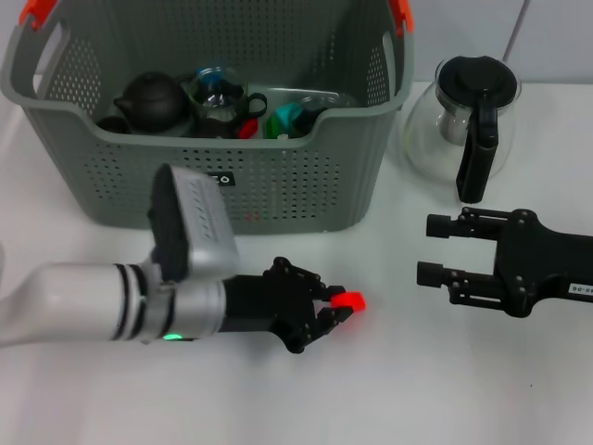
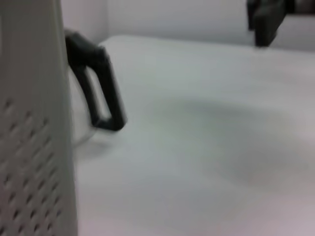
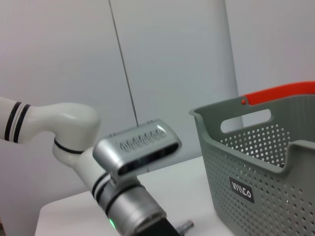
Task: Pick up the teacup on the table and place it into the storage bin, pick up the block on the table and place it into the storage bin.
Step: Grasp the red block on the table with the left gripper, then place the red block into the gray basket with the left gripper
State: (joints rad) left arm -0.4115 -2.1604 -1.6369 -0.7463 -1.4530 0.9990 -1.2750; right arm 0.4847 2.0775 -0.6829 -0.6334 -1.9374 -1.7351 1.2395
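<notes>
Both left tool [image 1: 335,307] fingers pinch the red block [image 1: 349,301].

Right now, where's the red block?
Head view: the red block is on the table, at the fingertips of the left tool, in front of the storage bin, left of the idle right tool.

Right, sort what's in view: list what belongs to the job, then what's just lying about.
Job:
red block, gripped in the left tool on the table
grey basket
right tool, open, waiting near the teapot

Lying about:
glass teapot, right of the basket
dark pot inside the basket
</notes>
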